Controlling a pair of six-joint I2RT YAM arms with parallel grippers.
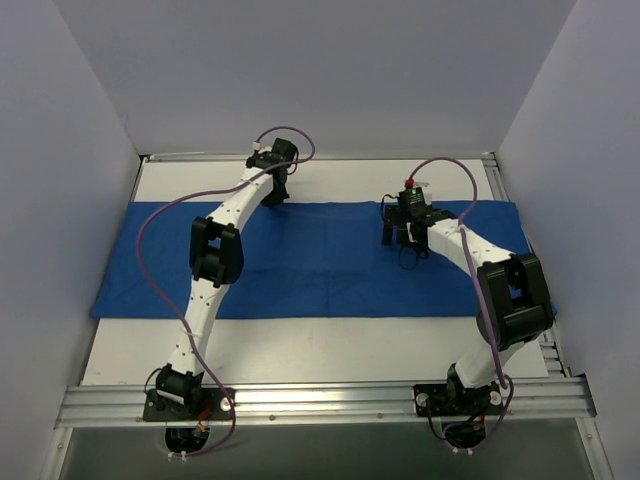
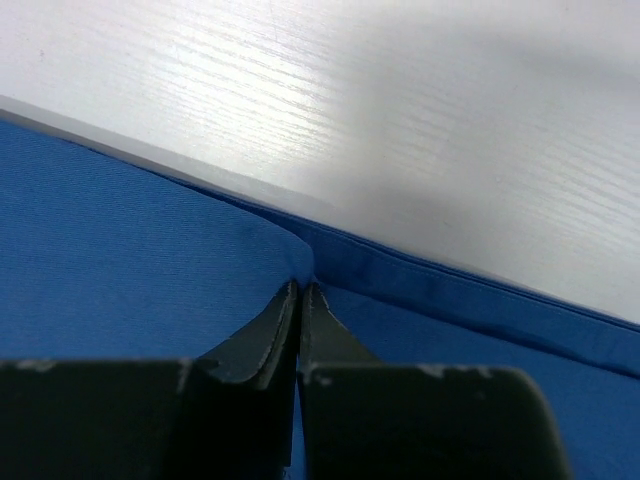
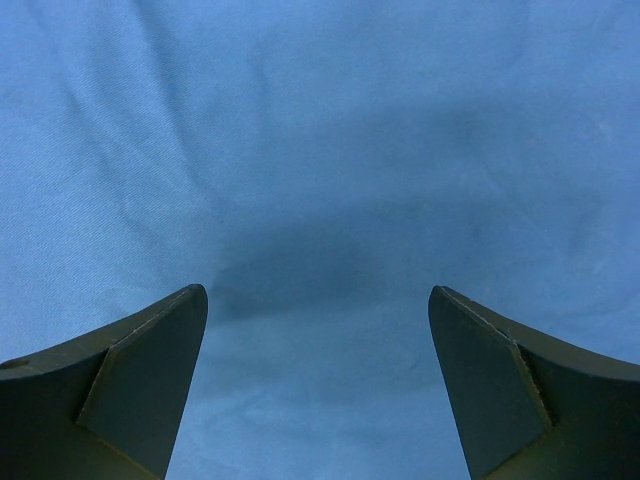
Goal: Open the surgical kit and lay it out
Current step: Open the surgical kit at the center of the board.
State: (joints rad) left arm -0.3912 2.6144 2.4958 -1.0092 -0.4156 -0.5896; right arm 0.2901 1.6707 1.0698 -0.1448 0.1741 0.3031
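Blue cloth wrap (image 1: 320,265) being pinched at far edge by left gripper (image 2: 300,290) | right gripper (image 3: 318,292) being held wide above it

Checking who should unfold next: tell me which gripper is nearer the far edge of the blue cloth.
Left. The left gripper is right at that edge, shut on a fold of the blue cloth. The right gripper hangs open over the cloth, nearer its middle.
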